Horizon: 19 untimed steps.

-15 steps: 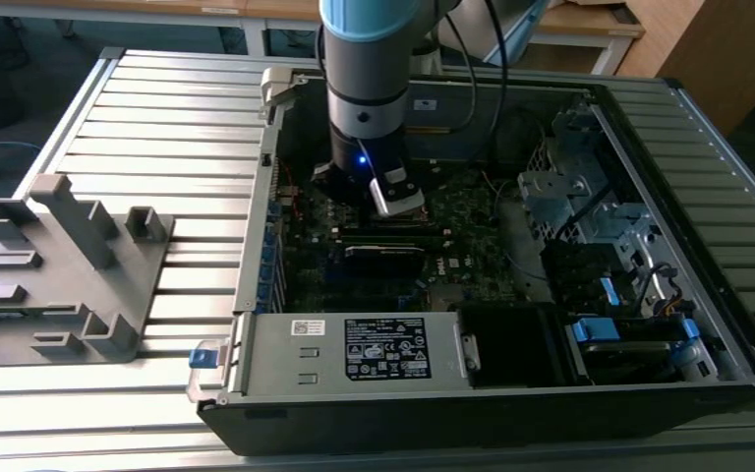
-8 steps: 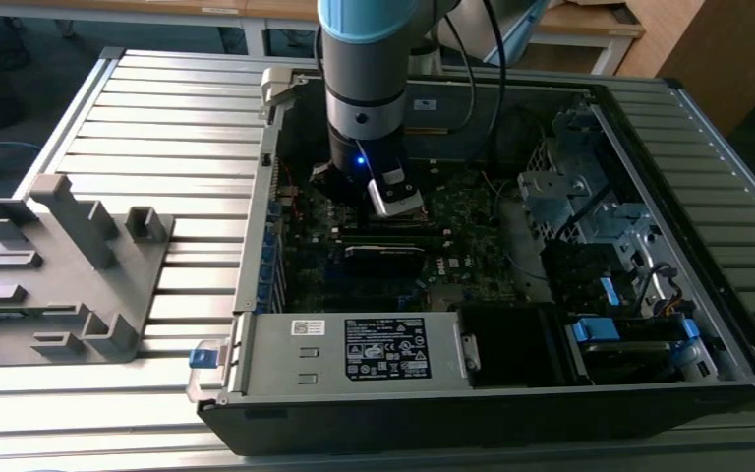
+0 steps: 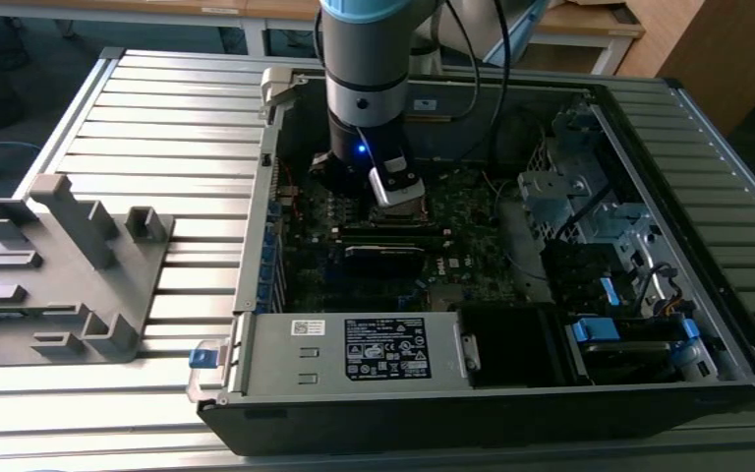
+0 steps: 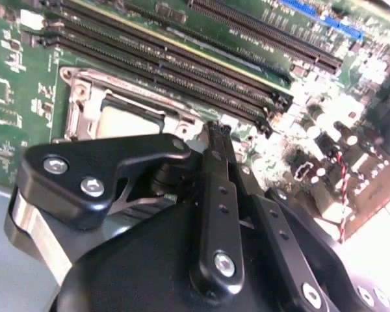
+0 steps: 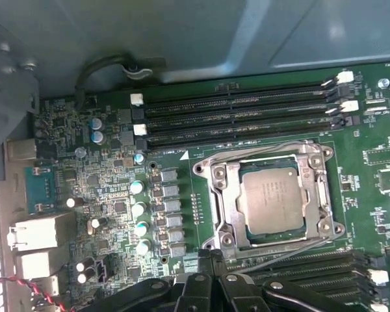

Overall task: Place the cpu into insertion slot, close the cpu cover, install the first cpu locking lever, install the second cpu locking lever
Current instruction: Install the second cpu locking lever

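The cpu (image 5: 273, 198), a dull silver square, lies in the insertion slot (image 5: 214, 172) on the green motherboard. The cpu cover (image 5: 320, 188), a silver frame, lies flat around the chip. Thin wire levers run along two opposite sides of the socket: one locking lever (image 5: 260, 148) by the long black memory slots, the other locking lever (image 5: 292, 250) on the gripper's side. My gripper (image 5: 211, 259) is shut with nothing visible between its black fingers. Its tip (image 4: 214, 130) hovers just beside the socket's edge, near the cpu (image 4: 127, 120). In the exterior view the gripper (image 3: 397, 202) reaches down into the open computer case.
Long black memory slots (image 5: 240, 114) flank the socket on both sides. Capacitors (image 5: 140, 208) stand beside it. The case walls (image 3: 253, 246), a silver power supply (image 3: 351, 349) and a drive cage (image 3: 574, 197) enclose the board. A grey plastic fixture (image 3: 63, 265) sits on the table at the exterior view's left.
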Tool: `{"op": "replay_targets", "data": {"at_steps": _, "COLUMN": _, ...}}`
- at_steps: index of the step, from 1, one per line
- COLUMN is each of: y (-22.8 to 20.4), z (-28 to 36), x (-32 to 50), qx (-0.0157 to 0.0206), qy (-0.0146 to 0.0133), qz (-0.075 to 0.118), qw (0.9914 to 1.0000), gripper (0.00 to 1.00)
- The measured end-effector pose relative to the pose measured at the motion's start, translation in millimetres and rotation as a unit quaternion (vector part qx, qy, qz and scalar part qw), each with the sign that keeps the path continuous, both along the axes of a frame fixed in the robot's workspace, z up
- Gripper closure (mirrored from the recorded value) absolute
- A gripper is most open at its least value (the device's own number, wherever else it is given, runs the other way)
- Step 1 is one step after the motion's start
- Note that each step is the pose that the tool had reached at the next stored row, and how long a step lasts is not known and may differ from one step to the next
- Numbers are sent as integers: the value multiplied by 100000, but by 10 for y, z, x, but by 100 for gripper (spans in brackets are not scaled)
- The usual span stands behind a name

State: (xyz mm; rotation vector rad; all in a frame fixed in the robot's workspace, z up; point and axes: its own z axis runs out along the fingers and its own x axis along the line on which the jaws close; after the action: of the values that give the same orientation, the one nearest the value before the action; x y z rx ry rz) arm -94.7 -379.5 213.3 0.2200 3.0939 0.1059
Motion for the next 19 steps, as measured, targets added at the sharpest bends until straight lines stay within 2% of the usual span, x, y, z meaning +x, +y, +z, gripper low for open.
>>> {"op": "replay_targets", "data": {"at_steps": 13, "y": -64, "z": 57, "x": 48, "qx": 6, "qy": 21, "qz": 0, "qw": 100000, "gripper": 90}}
{"op": "replay_targets", "data": {"at_steps": 19, "y": -102, "z": 58, "x": 52, "qx": 3, "qy": 22, "qz": 2, "qw": 100000, "gripper": 90}}
